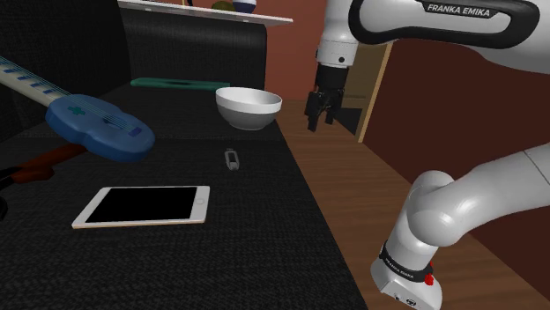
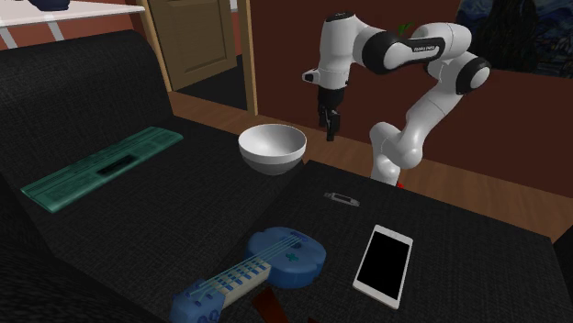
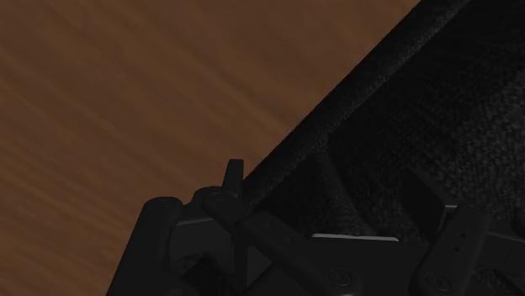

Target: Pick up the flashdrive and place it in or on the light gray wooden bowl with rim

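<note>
shoulder view, read from its left to its right.
blue toy guitar [image 1: 99,125]: lies flat at the left of the black fabric surface [image 1: 264,255], its neck running off the picture's left edge.
tablet [image 1: 141,206]: white-framed, dark screen up, flat on the surface, nearer the camera than the guitar.
teal keyboard [image 1: 179,84]: lies at the back of the surface, behind the guitar's body and left of the bowl.
flashdrive [image 1: 231,159]: a small grey stick lying flat on the surface, right of the tablet and nearer the camera than the bowl.
bowl [image 1: 248,114]: pale, with a rim, upright near the surface's right edge.
my gripper [image 1: 319,123]: hangs pointing down, right of the bowl and just past the surface's right edge, above the wooden floor [image 1: 353,176]; my two fingers stand apart with nothing between them. the flashdrive lies down and to the left of my gripper, lower than it and well apart from it; the bowl stands nearer to my gripper than the flashdrive does.
my arm [image 1: 476,189]: white, bends up from the lower right.
second exterior view: the bowl stands left of my gripper, and the flashdrive lies on the surface nearer the camera, between bowl and tablet.
wrist view: the wooden floor and the surface's edge lie beneath my fingers.
</note>
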You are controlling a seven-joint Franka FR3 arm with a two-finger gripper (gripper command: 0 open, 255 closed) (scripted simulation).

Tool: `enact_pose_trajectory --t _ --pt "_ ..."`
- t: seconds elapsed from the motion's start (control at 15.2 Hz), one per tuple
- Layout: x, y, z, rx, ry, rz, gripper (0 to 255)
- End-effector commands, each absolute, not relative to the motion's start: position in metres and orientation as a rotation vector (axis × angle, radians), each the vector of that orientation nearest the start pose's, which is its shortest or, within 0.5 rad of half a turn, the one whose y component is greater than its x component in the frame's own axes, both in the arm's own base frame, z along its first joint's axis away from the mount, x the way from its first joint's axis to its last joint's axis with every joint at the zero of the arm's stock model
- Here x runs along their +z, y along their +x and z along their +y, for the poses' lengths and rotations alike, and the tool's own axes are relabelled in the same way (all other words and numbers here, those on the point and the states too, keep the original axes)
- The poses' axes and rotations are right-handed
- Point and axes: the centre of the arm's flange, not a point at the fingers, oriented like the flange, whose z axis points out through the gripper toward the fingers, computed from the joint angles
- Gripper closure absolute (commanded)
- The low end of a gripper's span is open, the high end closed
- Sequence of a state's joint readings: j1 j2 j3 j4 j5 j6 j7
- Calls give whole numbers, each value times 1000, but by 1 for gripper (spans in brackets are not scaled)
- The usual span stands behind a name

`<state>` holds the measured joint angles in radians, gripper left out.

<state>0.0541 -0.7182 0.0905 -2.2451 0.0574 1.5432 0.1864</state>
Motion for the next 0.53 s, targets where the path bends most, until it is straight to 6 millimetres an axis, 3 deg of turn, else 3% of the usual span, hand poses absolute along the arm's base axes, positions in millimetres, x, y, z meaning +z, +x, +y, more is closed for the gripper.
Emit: enact_pose_trajectory --t 0.0,0.46 --pt "620 322 94 -23 -3137 100 0" --pt "628 330 184 -27 -3129 110 0"
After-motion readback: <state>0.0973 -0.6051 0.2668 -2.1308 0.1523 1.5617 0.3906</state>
